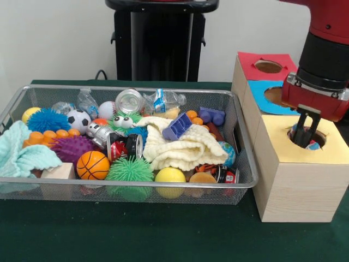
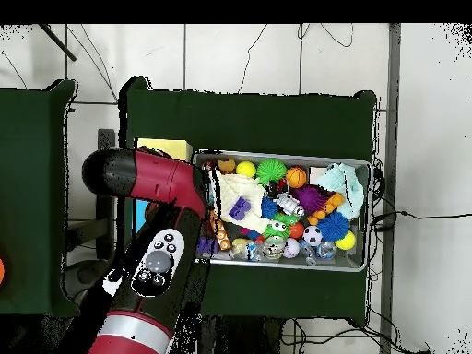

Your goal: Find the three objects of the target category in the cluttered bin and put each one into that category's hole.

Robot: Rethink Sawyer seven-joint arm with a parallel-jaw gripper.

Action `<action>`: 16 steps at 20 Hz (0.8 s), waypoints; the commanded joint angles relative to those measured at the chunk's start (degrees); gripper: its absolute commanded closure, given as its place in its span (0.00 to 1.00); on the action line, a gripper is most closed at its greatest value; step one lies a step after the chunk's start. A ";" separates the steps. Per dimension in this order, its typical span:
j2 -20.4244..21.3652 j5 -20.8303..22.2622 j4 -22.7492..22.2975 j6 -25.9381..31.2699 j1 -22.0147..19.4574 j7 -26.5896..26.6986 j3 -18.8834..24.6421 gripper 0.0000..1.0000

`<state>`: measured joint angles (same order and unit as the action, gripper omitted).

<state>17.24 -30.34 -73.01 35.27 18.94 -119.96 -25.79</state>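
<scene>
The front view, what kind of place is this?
Probably a robotics lab: a red robot arm lowers its tool into a wooden sorting box, beside a wire bin of toys.

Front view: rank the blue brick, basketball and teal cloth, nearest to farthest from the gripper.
Gripper is over the yellow box's hole, at right.
1. Blue brick, bin's middle.
2. Basketball, front left.
3. Teal cloth, far left end.

one bin (image 1: 246,180), three boxes (holed) (image 1: 297,180)
</scene>
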 commanded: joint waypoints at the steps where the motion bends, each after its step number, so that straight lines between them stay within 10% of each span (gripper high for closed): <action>1: -4.21 -2.09 -3.44 -0.97 0.65 -18.93 2.22 1.00; 16: 3.15 -0.28 -6.18 4.94 -0.86 -11.53 5.24 1.00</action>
<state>16.84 -30.51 -73.11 35.22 20.44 -122.58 -26.50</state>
